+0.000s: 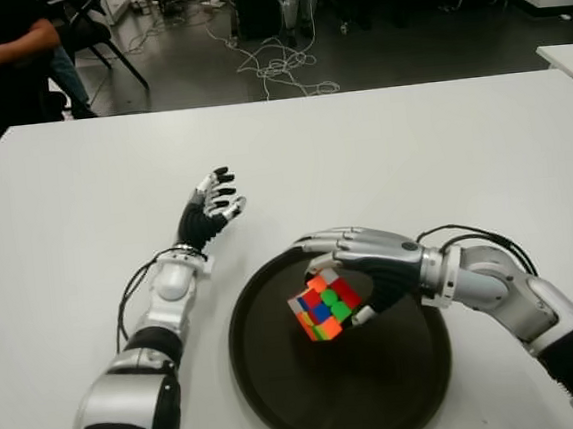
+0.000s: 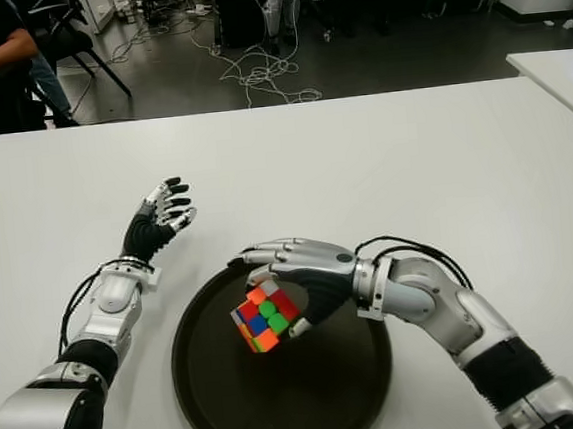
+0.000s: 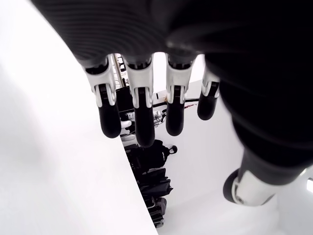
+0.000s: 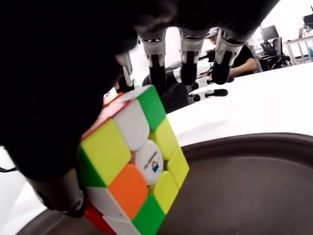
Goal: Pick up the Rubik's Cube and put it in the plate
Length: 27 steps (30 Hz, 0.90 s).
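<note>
- Our right hand (image 1: 366, 268) grips the multicoloured Rubik's Cube (image 1: 325, 307) above the round dark brown plate (image 1: 281, 376), lower centre; release remains.
- Our left hand (image 1: 211, 211), fingers relaxed and empty, shows left of the plate.

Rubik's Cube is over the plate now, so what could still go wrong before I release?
1. The Rubik's Cube sits tilted in the right hand, a corner pointing down; released like this, it may tumble and roll toward the rim of the plate.
2. The right wrist view shows the fingers arched over the cube; opening them may drag it sideways.
3. The left hand, open above the table beside the plate's left, looks clear enough.
</note>
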Available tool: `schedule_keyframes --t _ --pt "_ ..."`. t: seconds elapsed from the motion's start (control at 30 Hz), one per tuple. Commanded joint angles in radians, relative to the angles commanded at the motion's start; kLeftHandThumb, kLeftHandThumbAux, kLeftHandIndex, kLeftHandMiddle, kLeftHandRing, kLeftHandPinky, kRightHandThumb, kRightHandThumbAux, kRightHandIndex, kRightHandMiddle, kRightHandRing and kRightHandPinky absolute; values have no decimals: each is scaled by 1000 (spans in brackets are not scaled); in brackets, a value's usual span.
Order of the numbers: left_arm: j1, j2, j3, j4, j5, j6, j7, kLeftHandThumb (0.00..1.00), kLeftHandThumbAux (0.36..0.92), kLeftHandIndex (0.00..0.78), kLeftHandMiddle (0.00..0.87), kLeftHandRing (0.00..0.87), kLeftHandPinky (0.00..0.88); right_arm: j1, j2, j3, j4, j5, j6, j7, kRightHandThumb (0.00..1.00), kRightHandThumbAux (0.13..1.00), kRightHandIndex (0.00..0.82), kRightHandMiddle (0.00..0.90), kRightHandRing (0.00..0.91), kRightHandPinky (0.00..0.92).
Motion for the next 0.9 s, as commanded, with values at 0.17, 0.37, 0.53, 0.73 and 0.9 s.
schedule_keyframes --t 0.17,0.37,0.53,0.73,0.9 --pt "1 -1 -3 -4 3 -5 5 106 678 139 192 202 206 -3 -10 1 -7 15 7 29 689 731 415 81 0 0" --pt "2 2 -11 -5 16 -8 21 79 658 136 185 186 173 -2 -13 -6 -13 34 12 56 689 732 414 72 0 0" --pt "1 0 -10 -5 14 -7 26 78 672 132 179 181 168 6 -4 -22 -13 32 7 36 683 737 406 25 0 0" --pt "1 -3 -8 -5 9 -10 23 90 667 132 177 193 201 20 -3 -38 -29 27 34 24 365 713 163 2 0 0" --pt "2 -4 -7 -5 7 -13 23 94 679 138 187 195 202 31 1 -49 -44 23 56 7 171 649 27 0 0 0"
